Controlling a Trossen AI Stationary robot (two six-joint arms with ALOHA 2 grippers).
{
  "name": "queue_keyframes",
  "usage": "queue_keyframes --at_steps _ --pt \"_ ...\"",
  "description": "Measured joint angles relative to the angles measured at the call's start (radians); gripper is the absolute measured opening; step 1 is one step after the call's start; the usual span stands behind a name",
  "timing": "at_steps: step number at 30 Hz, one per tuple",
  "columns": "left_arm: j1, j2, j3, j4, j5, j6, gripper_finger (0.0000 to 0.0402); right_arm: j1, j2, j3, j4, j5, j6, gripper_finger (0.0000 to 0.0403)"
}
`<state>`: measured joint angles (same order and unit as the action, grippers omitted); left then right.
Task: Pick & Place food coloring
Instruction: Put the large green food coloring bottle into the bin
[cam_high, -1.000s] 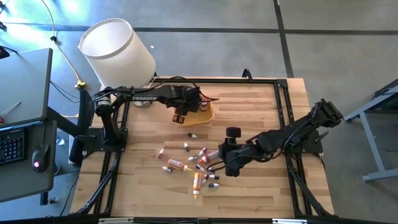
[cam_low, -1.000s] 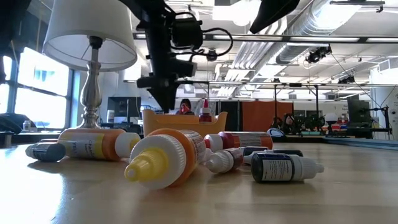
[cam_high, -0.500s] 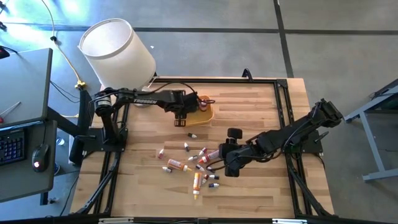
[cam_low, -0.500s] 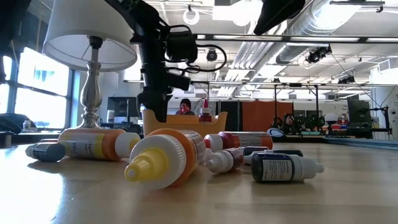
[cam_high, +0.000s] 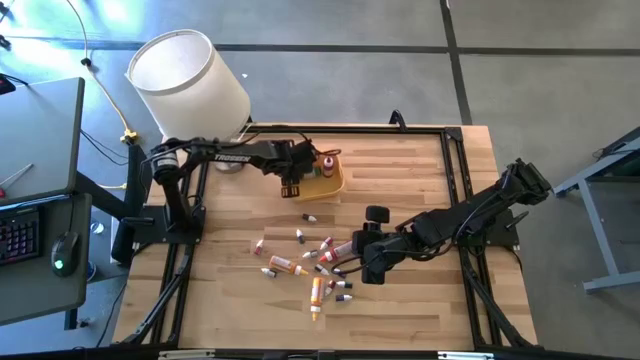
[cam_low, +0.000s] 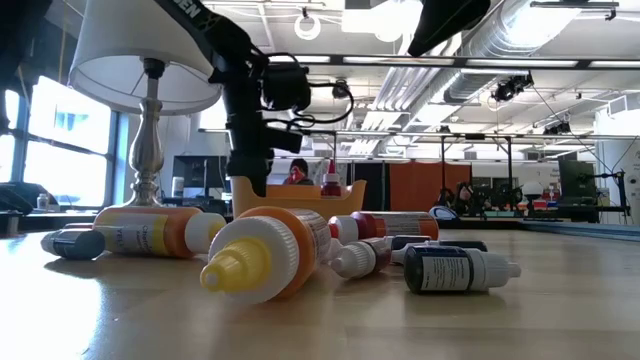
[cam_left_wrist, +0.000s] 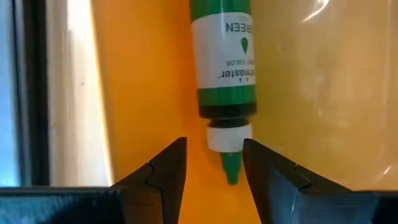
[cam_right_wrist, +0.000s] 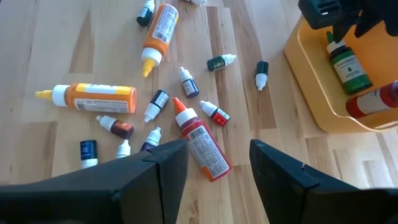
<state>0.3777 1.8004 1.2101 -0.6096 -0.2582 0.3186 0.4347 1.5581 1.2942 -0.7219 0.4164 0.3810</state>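
Observation:
Many small food coloring bottles (cam_high: 315, 262) lie on their sides in a loose pile mid-table, two larger orange ones (cam_low: 265, 255) among them. A green bottle (cam_left_wrist: 224, 74) lies and a red one (cam_right_wrist: 373, 102) stands in the orange tray (cam_high: 335, 180). My left gripper (cam_left_wrist: 213, 146) is open at the tray's left end (cam_high: 293, 186). Its fingers stand on either side of the green bottle's tip without touching it. My right gripper (cam_right_wrist: 217, 149) is open above the right edge of the pile (cam_high: 368, 262), with a red bottle (cam_right_wrist: 200, 140) ahead of its fingers.
A lamp with a white shade (cam_high: 190, 75) stands at the table's far left corner, close behind my left arm. A black frame (cam_high: 455, 190) runs round the table. Bare wood lies to the right of the tray and along the near edge.
My left gripper has sunk a little over the tray's left end, and its wrist has turned. More of the tray and the bottles in it now shows. My right arm and the pile have kept still.

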Motion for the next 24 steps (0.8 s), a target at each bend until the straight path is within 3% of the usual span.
queue_keyframes --at_steps 13,24 --pt "0.035 0.043 0.000 0.020 0.132 0.015 0.0152 0.000 0.000 -0.001 0.000 0.004 -0.025 0.0165" --pt "0.027 0.083 0.008 0.036 0.115 0.049 0.0139 0.000 0.000 -0.001 0.000 0.004 -0.024 0.0165"
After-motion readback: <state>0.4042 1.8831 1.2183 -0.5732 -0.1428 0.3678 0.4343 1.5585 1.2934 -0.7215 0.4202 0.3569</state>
